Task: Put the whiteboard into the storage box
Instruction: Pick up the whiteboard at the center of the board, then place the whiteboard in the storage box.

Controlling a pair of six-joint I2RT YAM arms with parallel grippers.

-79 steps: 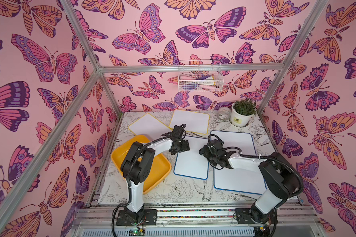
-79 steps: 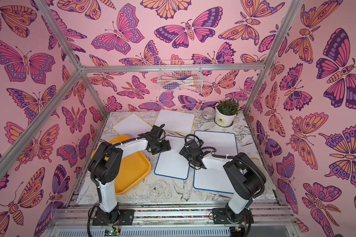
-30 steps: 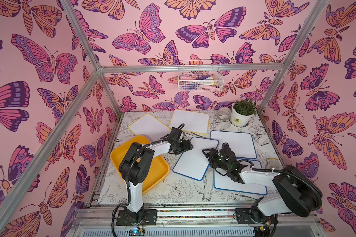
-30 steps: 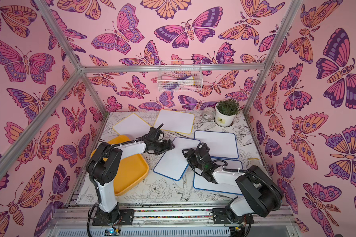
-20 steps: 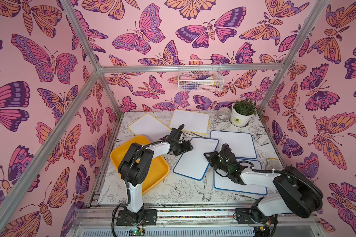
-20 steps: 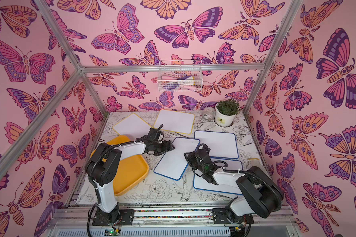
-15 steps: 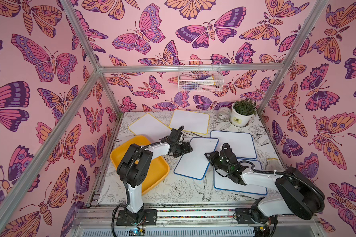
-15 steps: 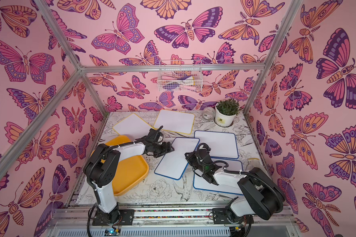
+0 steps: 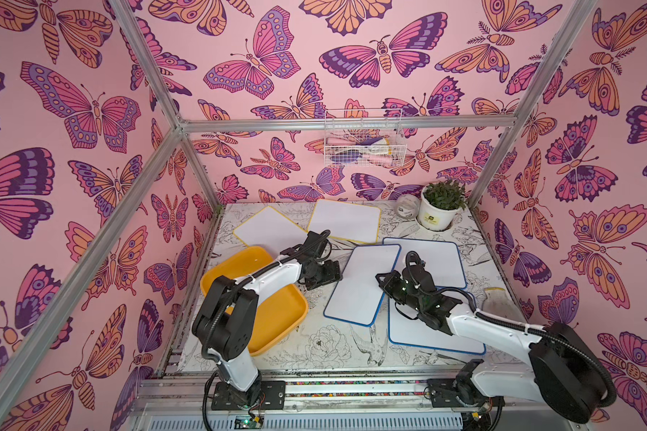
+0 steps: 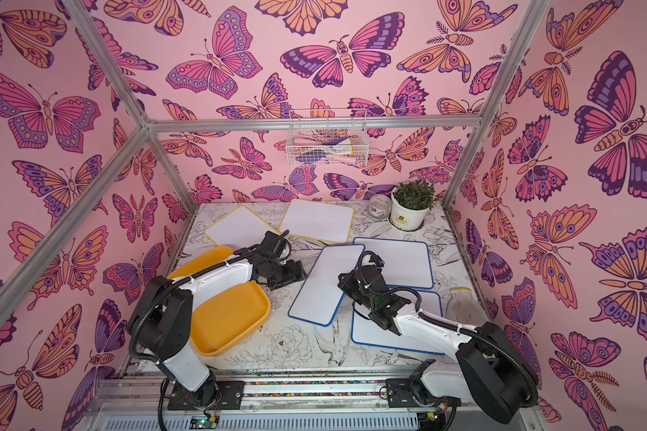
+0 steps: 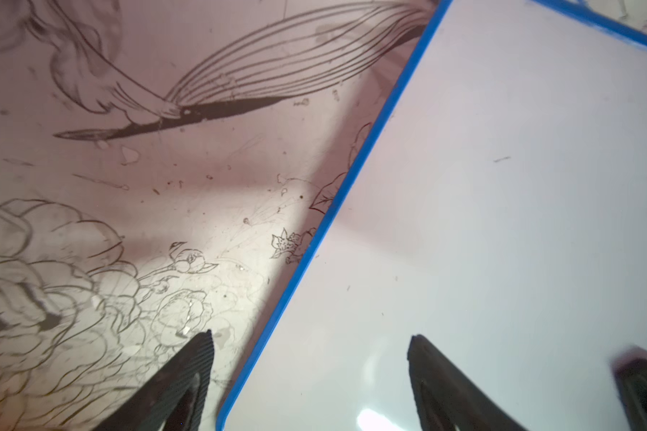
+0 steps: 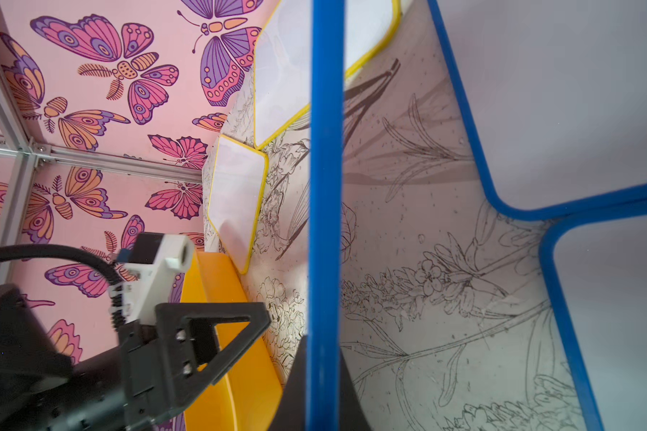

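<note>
Right gripper (image 9: 383, 279) is clamped shut on the right long edge of the blue-framed whiteboard (image 9: 361, 287), mid-table. Left gripper (image 11: 310, 340) has its jaws apart, straddling the board's left edge, one finger over the table (image 9: 314, 347) and one over the board. Storage box (image 9: 277, 321) sits left of the board, not touching it.

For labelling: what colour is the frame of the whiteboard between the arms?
Blue; whiteboard shows best in left wrist view.
</note>
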